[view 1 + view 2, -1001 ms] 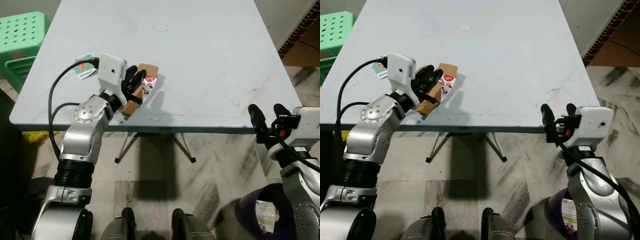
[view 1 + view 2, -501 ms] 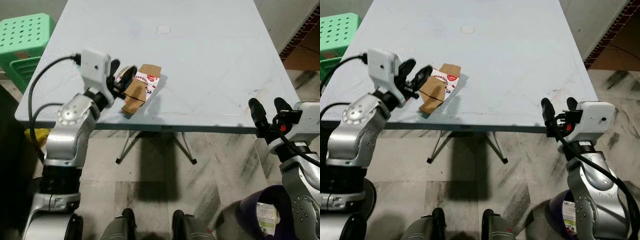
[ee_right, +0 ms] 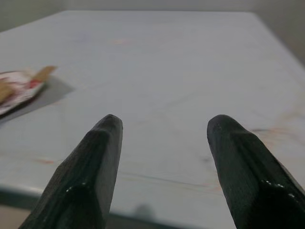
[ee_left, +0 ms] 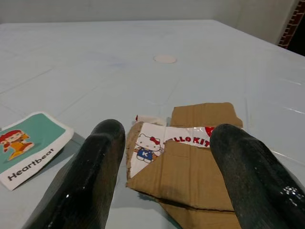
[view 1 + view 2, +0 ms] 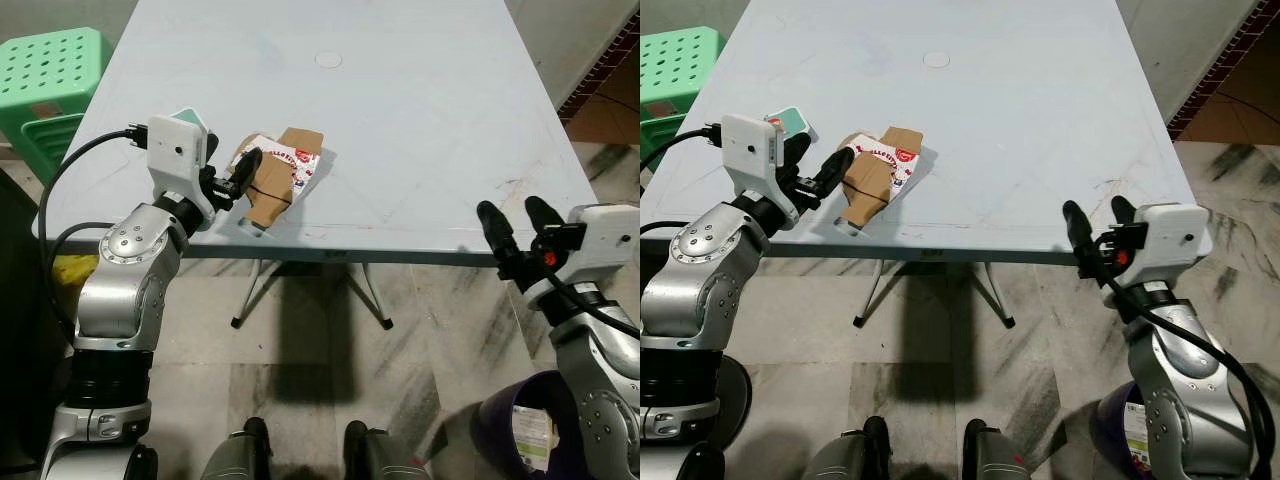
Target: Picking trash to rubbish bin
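Left eye view: pale blue table [image 5: 400, 130] seen from above, torn brown cardboard wrapper [image 5: 275, 180] with red-and-white print lying flat near the front edge. Left gripper [image 5: 238, 172] just beside its near-left side, fingers spread, nothing held. Teal card [image 5: 190, 120] behind that wrist camera. Right gripper [image 5: 510, 225] off the table's front right corner, fingers spread and empty. Purple rubbish bin [image 5: 500, 425] on the floor at lower right, a printed packet [image 5: 530, 420] inside it. Green perforated stool [image 5: 45, 75] at far left.

Right eye view: same layout; bin [image 5: 1110, 420] partly hidden behind the right arm.

Left wrist view: two black fingers [image 4: 90, 176] apart, wrapper [image 4: 190, 162] lying between and ahead of them, possibly touching; card [image 4: 26, 145] off to one side.

Right wrist view: fingers [image 3: 90, 176] apart over the table edge, wrapper [image 3: 19, 88] well away.
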### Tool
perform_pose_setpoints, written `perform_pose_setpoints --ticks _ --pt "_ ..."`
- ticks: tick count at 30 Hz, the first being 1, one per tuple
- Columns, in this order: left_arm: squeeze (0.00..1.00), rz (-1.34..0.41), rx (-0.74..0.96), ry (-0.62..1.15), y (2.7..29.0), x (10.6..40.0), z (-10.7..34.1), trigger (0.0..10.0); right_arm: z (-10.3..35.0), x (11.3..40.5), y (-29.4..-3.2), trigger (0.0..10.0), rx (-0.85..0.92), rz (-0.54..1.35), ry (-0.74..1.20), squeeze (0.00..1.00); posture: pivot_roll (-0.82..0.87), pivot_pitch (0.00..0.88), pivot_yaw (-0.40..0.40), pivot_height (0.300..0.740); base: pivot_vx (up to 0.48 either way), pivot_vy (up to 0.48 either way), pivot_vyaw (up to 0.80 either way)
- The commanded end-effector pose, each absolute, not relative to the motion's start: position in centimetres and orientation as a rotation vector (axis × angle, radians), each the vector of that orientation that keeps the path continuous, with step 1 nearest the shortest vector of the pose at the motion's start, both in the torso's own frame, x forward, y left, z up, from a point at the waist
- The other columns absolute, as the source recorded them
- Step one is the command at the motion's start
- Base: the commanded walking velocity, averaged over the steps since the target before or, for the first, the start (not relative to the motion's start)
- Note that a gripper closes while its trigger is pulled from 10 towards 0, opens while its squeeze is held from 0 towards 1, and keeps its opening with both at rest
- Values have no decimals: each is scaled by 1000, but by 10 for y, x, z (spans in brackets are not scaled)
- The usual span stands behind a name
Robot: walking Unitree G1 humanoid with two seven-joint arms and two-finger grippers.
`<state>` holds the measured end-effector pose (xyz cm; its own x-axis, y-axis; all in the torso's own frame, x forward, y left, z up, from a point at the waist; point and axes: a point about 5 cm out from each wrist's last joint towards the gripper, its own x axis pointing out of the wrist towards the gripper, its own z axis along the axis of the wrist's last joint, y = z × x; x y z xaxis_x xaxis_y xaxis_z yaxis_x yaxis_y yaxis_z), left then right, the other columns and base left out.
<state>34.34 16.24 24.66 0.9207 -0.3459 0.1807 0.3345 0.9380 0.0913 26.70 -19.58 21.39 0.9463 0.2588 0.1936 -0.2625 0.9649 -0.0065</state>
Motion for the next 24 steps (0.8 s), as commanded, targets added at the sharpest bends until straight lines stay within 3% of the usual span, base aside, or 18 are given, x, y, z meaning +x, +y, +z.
perform_pose_setpoints --ticks 1,8,24 --pt "0 -342 78 -181 164 342 245 10000 216 267 -187 10000 9 349 -189 0 -84 256 -57 740 0 0 0" --pt "0 -267 27 -78 174 347 222 10000 221 272 -181 10000 2 383 -207 0 -83 247 -59 740 0 0 0" --pt "0 -274 4 -87 168 357 224 10000 227 269 -183 10000 29 362 -260 0 -98 233 -46 740 0 0 0"
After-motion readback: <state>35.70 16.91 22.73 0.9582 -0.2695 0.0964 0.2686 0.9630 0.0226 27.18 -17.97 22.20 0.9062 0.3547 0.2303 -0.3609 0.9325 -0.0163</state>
